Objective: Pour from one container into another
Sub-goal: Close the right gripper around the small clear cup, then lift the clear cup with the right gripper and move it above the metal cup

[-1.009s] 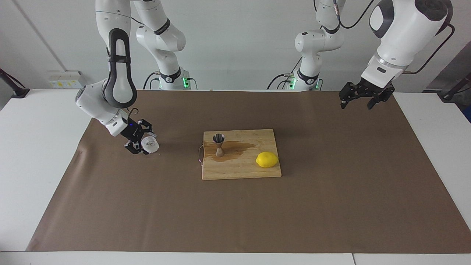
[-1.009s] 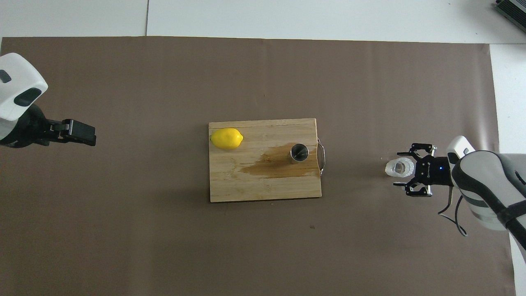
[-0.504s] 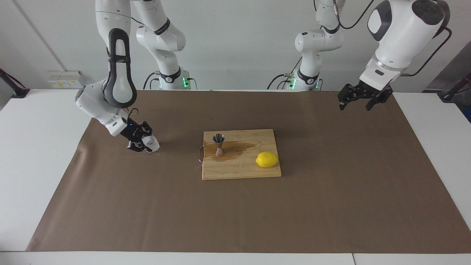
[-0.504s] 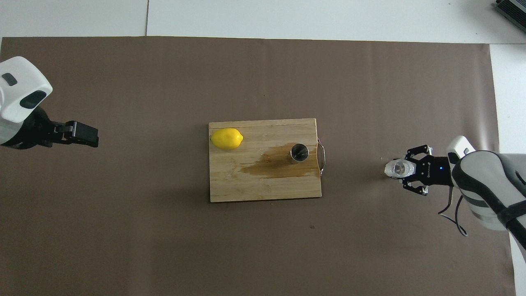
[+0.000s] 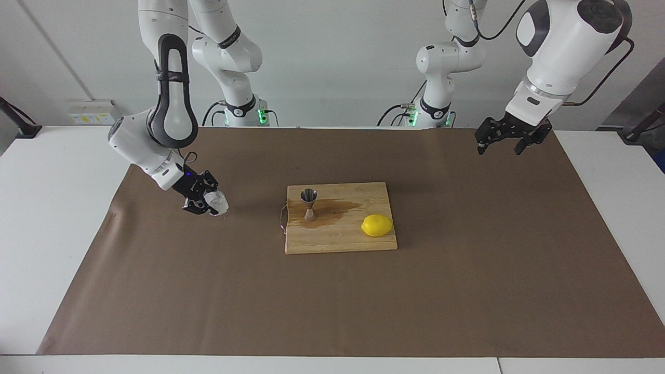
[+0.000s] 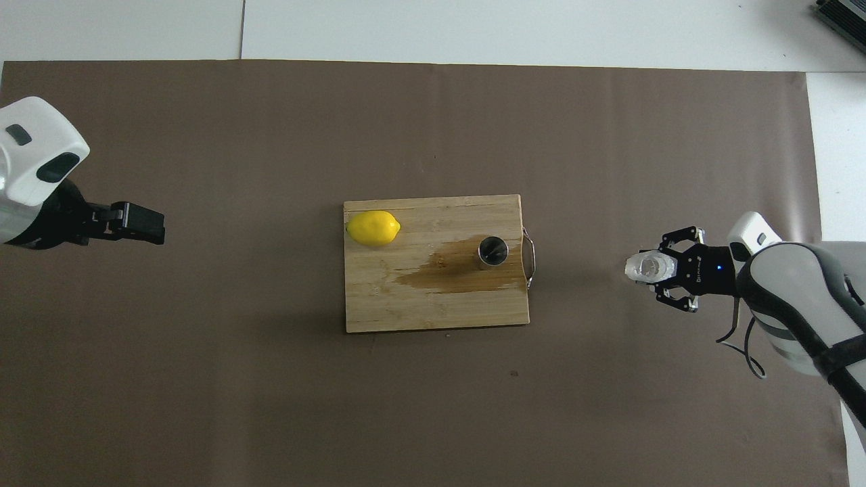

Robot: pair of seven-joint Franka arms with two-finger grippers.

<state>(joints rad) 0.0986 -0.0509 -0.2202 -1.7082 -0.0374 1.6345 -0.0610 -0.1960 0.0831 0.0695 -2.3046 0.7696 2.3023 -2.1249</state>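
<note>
over the brown paper, right tool (image 5: pixel 208 200) grips glass cup (image 5: pixel 216 202), tilted.

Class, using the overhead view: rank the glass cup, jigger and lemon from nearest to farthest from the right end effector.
1. Glass cup: gripped in the right end effector, over the paper at the right arm's end.
2. Jigger: on the board's end toward the right arm.
3. Lemon: on the board's end toward the left arm.

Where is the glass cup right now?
The glass cup is in the shut right gripper, just above the brown paper toward the right arm's end of the table, apart from the cutting board with the jigger.
</note>
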